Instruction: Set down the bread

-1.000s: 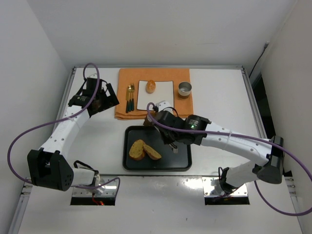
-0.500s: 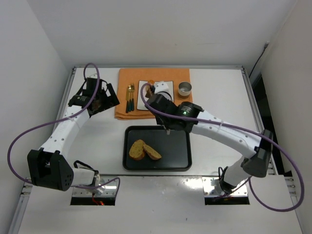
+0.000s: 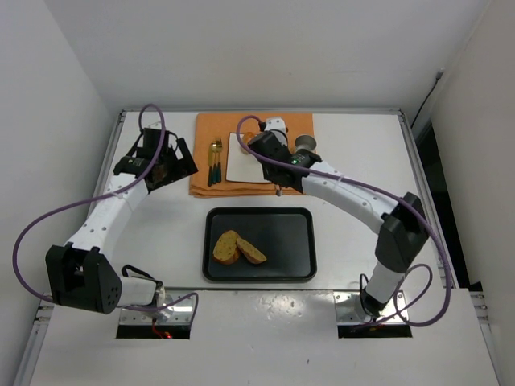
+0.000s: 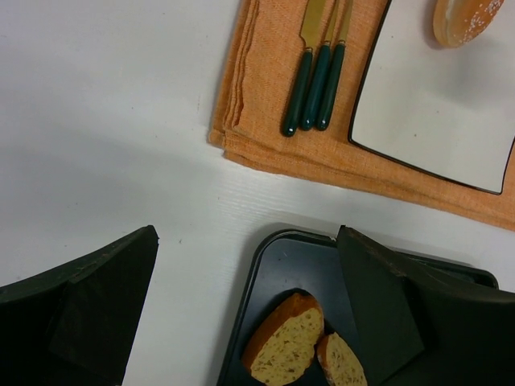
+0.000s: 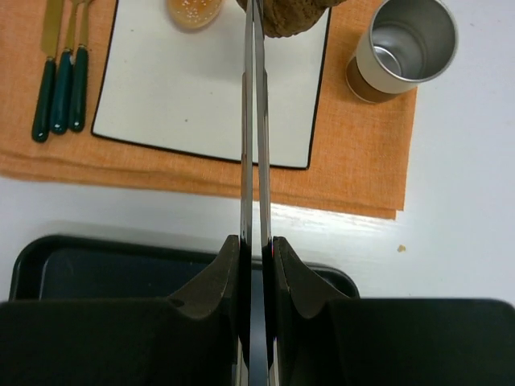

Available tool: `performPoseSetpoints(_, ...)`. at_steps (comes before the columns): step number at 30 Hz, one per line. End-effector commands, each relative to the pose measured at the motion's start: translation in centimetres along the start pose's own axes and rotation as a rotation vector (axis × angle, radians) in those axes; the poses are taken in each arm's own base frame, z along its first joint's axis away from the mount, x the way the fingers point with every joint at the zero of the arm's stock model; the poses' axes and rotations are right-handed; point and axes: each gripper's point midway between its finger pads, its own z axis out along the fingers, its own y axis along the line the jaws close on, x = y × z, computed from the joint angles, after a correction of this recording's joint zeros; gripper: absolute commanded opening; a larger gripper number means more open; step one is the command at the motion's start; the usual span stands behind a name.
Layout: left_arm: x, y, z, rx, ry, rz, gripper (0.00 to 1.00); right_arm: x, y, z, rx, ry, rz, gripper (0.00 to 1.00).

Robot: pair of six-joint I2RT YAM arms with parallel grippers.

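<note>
Right jaws clenched on silvery tongs gripping lumpy brown bread (image 5: 286, 16) over square white plate (image 5: 201, 88), frame top; left jaws released.

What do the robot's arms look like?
The left arm and right arm are white tubes with chunky black joints. A purple cable loops along each. The right arm has a tiny green light. The left gripper has wide black fingers; the right gripper's hold thin silvery tongs.

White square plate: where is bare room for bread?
The white square plate is bare on its near half, between green-handled cutlery and steel cup. Its far edge is crowded: glossy orange roll, and dark brown bread held in the right jaws' tongs.
</note>
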Motion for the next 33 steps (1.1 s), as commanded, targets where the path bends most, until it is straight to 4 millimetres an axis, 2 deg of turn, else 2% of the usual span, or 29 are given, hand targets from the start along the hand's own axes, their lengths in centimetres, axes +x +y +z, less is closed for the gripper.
performPoseSetpoints(1,-1.3,-0.4,-0.3,0.015,-0.025,-0.002,1.0,-1.0,0.7,2.8,-0.012,-0.045,0.032,0.0)
performPoseSetpoints(5,-1.3,-0.4,-0.3,0.015,-0.025,-0.002,1.0,-0.6,0.6,4.0,-0.019,-0.024,0.039,0.0)
performPoseSetpoints(6,-1.3,-0.4,-0.3,0.015,-0.025,-0.002,1.0,0.2,0.7,4.2,-0.025,-0.01,0.033,0.0)
performPoseSetpoints(7,-1.3,-0.4,-0.3,0.015,-0.025,-0.002,1.0,0.7,0.7,4.3,-0.029,0.003,0.027,0.03)
performPoseSetpoints(10,-1.3,-0.4,-0.3,0.015,-0.025,-0.002,1.0,0.5,0.5,3.8,-0.033,-0.005,0.032,0.09)
performPoseSetpoints(11,-1.3,-0.4,-0.3,0.015,-0.025,-0.002,1.0,0.9,0.4,3.9,-0.03,0.002,0.028,0.14)
performPoseSetpoints(15,-1.3,-0.4,-0.3,0.015,-0.025,-0.002,1.0,0.3,0.4,3.3,-0.045,-0.011,0.038,0.23)
performPoseSetpoints(19,-1.3,-0.4,-0.3,0.015,-0.025,-0.002,1.0,0.1,0.3,2.9,-0.046,-0.013,0.039,0.25)
performPoseSetpoints(21,-1.3,-0.4,-0.3,0.015,-0.025,-0.002,1.0,0.1,0.3,2.9,-0.046,-0.013,0.039,0.32)
performPoseSetpoints(29,-1.2,-0.5,-0.3,0.023,-0.02,-0.002,1.0,-2.0,-0.6,1.0,-0.042,-0.061,0.054,0.33)
performPoseSetpoints(30,-1.1,-0.5,-0.1,0.019,-0.012,-0.001,1.0,-2.7,-0.7,0.5,-0.049,-0.078,0.065,0.33)
performPoseSetpoints(33,-1.1,-0.5,-0.1,0.019,-0.012,-0.001,1.0,-2.9,-0.7,0.3,-0.048,-0.078,0.053,0.33)
